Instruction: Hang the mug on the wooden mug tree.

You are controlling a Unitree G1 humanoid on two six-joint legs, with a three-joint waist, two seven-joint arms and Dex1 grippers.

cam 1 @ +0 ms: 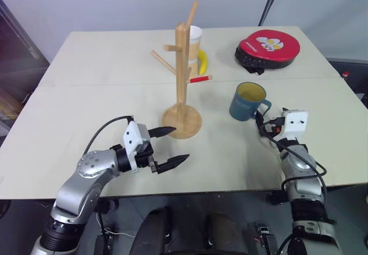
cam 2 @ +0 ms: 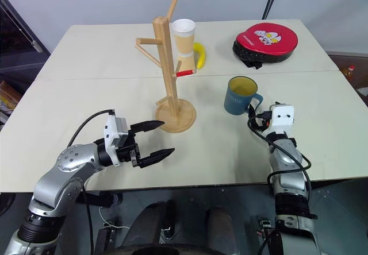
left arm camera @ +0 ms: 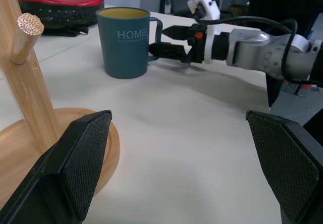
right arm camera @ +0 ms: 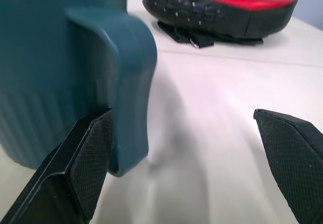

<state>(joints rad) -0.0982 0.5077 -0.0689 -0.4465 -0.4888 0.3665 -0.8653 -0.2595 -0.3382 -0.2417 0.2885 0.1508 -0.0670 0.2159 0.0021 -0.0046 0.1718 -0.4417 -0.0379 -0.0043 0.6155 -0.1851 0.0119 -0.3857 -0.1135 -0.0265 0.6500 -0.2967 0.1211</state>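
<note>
The mug [cam 1: 248,101] stands upright on the table [cam 1: 86,105], right of the wooden mug tree [cam 1: 183,82], w/ its handle turned toward the right gripper [left arm camera: 164,38], whose jaws are spread wide & hold nothing, one finger right by the handle. The left gripper [cam 1: 170,146] hangs released near the tree's base. Risk: that finger could nudge the handle before closing, spinning or tipping the mug.
</note>
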